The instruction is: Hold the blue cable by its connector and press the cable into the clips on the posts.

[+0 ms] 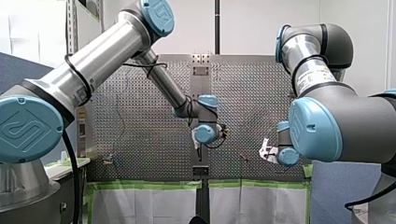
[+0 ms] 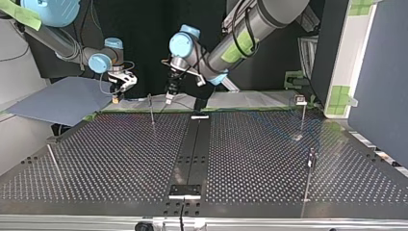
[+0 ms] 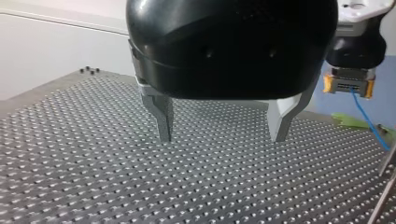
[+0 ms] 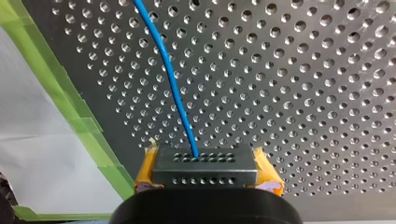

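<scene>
My right claw is clamped on the dark connector, its yellow pads pressing on either side. The blue cable leaves the connector's middle and runs ahead over the perforated counter, away from the green tape along the counter's edge. My left claw hangs just above the counter, its metal fingers spread wide with nothing between them. In the top view both claws are near the counter's far edge, with a thin post between them.
</scene>
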Robot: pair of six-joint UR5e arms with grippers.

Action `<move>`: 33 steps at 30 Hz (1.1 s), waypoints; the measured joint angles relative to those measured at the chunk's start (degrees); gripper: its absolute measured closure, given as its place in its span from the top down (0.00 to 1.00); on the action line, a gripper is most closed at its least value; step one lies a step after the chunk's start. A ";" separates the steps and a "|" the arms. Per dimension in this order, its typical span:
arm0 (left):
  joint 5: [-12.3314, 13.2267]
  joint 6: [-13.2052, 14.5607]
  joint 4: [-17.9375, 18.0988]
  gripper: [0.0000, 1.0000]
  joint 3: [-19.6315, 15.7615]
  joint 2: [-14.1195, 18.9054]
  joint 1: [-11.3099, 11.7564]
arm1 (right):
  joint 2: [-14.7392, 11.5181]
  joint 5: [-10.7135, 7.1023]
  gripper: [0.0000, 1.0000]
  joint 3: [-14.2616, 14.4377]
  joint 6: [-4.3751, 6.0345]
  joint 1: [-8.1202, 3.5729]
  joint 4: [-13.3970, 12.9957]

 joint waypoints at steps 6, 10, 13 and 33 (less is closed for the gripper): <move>-0.04 -1.15 1.91 1.00 -3.25 3.26 -0.28 | 0.00 -0.05 0.00 0.00 0.18 0.23 -0.20; -0.14 -1.54 2.28 1.00 -5.41 5.41 -0.81 | 0.00 -0.01 0.00 -0.02 0.66 0.30 -0.23; -0.50 -1.64 2.43 1.00 -6.90 6.91 -1.10 | 0.00 0.03 0.00 -0.02 0.88 0.31 -0.25; -1.31 -4.32 9.46 1.00 -16.04 16.05 -0.96 | -0.13 2.40 0.00 0.01 1.15 0.27 0.44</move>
